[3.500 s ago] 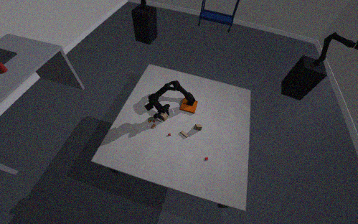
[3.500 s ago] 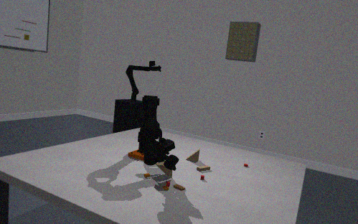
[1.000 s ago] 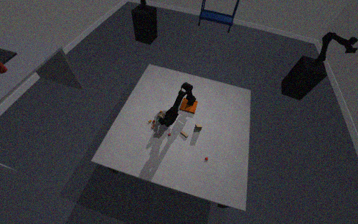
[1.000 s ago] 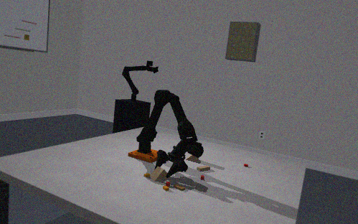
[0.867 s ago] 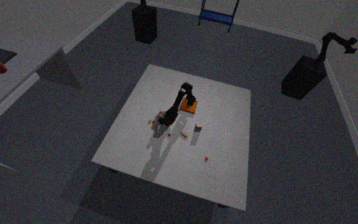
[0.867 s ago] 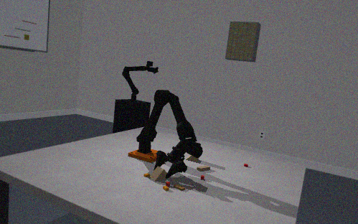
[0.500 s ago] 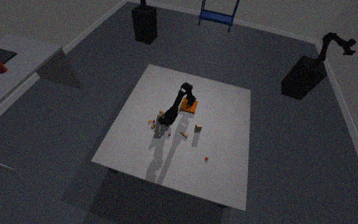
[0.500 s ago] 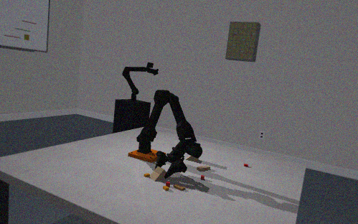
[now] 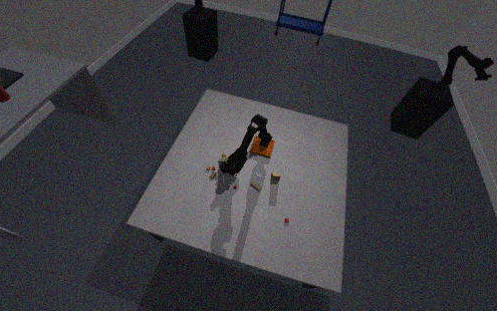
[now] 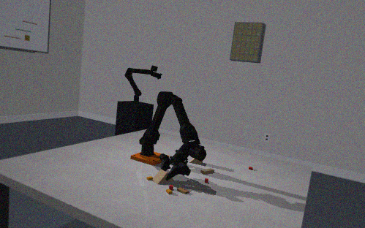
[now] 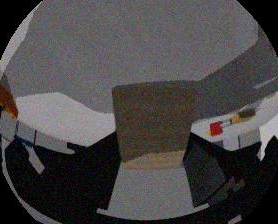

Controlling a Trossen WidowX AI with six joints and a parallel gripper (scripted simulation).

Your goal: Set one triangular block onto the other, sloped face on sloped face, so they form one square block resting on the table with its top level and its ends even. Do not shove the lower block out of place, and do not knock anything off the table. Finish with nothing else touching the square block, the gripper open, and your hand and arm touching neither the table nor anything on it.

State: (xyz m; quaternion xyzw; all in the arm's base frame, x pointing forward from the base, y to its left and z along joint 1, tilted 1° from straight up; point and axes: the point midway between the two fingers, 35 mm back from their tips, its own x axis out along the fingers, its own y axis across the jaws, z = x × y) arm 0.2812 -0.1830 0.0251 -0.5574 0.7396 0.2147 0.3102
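Observation:
My gripper [image 9: 226, 166] [image 10: 166, 174] [image 11: 152, 131] is shut on a tan triangular block [image 9: 222, 160] [image 10: 160, 177] [image 11: 154, 117]. Its fingers stand on either side of the block, and part of it is hidden by them. The block is at or very near the table top [image 9: 311, 159] [image 10: 89, 164]; I cannot tell whether it touches. The other triangular block [image 9: 275, 177] [image 10: 196, 161] stands apart, partly behind the arm in the exterior view. The two blocks do not touch.
A flat wooden block [image 9: 255, 186] [image 10: 207, 171] lies near the free triangular block. Close to my gripper are a yellow piece [image 10: 149, 178], a red cube [image 10: 171, 187] [image 11: 216, 128] and a small wooden block [image 10: 183, 190] [image 11: 243, 117]. Other red cubes [image 10: 206, 180] [image 10: 250, 168] lie farther off.

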